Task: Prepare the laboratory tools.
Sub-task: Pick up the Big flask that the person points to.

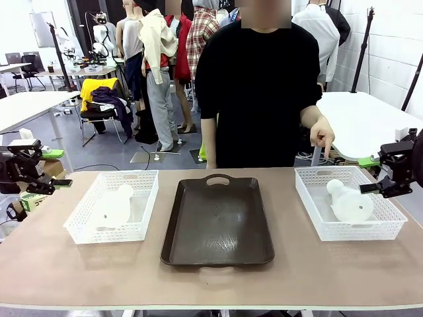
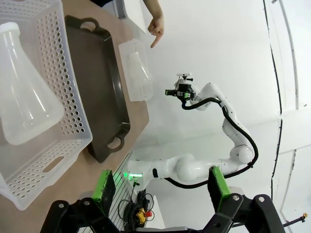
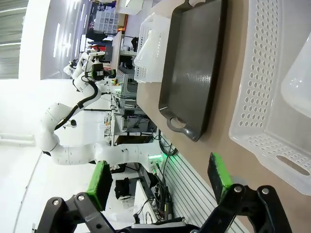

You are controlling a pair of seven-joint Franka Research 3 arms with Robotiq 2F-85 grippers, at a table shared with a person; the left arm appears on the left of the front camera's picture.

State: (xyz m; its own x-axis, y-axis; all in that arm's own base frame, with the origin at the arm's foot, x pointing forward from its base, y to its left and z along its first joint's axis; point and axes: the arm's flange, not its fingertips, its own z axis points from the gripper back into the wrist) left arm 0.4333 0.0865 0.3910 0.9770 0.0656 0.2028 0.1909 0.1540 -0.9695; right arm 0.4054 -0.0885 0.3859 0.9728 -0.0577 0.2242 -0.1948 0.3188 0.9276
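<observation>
One translucent white conical flask (image 1: 115, 208) lies on its side in the left white mesh basket (image 1: 142, 228). A second flask (image 1: 350, 201) lies in the right basket (image 1: 307, 211). My left gripper (image 1: 53, 168) hangs open off the table's left end, apart from its basket. In the left wrist view the open gripper (image 2: 160, 189) looks past the near flask (image 2: 24, 87). My right gripper (image 1: 369, 175) stands open beside the right basket's far corner. In the right wrist view that gripper (image 3: 159, 180) is empty, and the flask (image 3: 299, 87) shows at the edge.
A dark brown tray (image 1: 218, 224) lies between the baskets. A person stands at the far side, one hand (image 1: 322, 139) pointing down over the right basket.
</observation>
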